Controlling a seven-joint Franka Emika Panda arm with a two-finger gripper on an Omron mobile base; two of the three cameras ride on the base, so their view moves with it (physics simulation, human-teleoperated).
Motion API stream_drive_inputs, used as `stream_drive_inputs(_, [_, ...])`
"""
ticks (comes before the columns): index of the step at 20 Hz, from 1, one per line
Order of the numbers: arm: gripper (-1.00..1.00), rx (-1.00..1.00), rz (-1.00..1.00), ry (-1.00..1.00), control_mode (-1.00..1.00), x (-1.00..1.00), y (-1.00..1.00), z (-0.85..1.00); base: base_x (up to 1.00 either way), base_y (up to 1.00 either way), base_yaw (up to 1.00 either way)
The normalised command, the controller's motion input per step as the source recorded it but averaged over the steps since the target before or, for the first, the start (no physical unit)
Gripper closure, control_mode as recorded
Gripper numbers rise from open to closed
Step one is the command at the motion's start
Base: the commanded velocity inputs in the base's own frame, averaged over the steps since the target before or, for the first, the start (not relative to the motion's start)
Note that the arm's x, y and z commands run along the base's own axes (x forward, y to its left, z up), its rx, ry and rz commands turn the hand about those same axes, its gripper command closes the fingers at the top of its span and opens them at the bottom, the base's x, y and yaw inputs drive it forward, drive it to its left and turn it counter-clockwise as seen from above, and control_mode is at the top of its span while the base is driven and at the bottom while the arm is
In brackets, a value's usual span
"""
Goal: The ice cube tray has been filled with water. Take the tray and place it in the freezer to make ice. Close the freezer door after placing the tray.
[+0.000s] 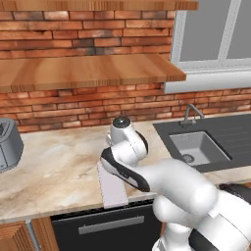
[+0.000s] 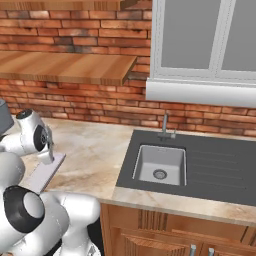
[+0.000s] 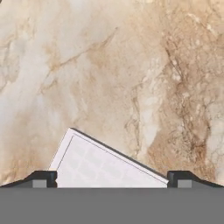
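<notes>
One ice cube tray (image 3: 103, 164) lies under one wide-spread gripper (image 3: 111, 179).

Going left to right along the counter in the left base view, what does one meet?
Toaster → ice cube tray at the counter's front edge, under the arm → sink basin with its tap behind it.

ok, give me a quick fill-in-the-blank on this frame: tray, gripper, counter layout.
1. The ice cube tray lies flat on the marble ____.
2. The gripper hovers above the tray with its jaws ____.
3. The dark sink is set in the counter below the ____.
4. The grey toaster stands against the ____ wall.

Missing words: counter; open; window; brick
</notes>
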Motion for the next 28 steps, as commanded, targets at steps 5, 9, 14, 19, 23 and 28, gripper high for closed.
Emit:
stream_drive_inputs(5, [-1.00,-0.06,0.46,-0.09,-1.00,-0.66,0.00,0.11,0.00,0.00,0.00])
stream_drive_inputs(9, [-1.00,-0.09,0.53,0.00,-1.00,-0.12,0.08,0.21,0.00,0.00,0.00])
stream_drive_inputs(14, [-1.00,-0.16,0.46,0.00,-1.00,0.01,0.23,0.48,0.00,0.00,0.00])
stream_drive_inputs(19, [-1.00,-0.30,0.30,0.00,-1.00,0.10,0.61,0.46,0.00,0.00,0.00])
stream_drive_inputs(23, [-1.00,-0.48,0.16,0.00,-1.00,-0.05,0.68,0.04,0.00,0.00,0.00])
stream_drive_inputs(28, [-1.00,-0.43,0.07,-0.07,-1.00,-0.43,0.38,0.00,0.00,0.00,0.00])
